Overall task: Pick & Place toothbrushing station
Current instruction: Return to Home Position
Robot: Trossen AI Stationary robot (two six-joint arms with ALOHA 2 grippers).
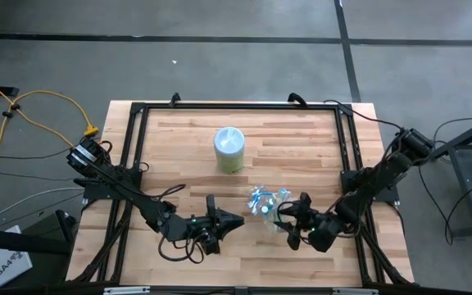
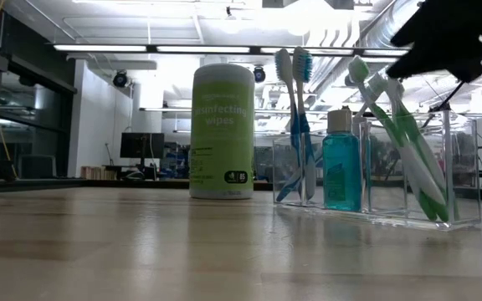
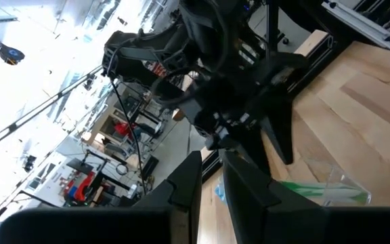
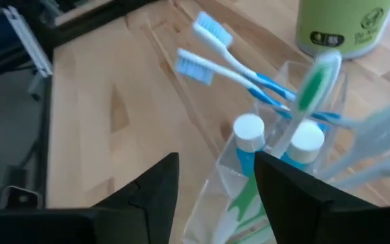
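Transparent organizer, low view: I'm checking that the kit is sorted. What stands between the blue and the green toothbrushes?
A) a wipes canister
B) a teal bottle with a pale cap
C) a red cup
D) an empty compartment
B: inside the transparent organizer, the teal bottle stands between the blue toothbrushes and the green toothbrushes.

A green canister of disinfecting wipes [image 1: 229,150] is stood upright on the wooden desk [image 1: 179,147], toward twelve o'clock of centre. A yellow cable [image 1: 56,96] is laid on the floor [image 1: 220,57] at ten o'clock.

left gripper [image 3: 212,200] fingers close together | right gripper [image 3: 266,146] by clear organizer [image 3: 349,184] | green toothbrushes [image 3: 305,192] inside
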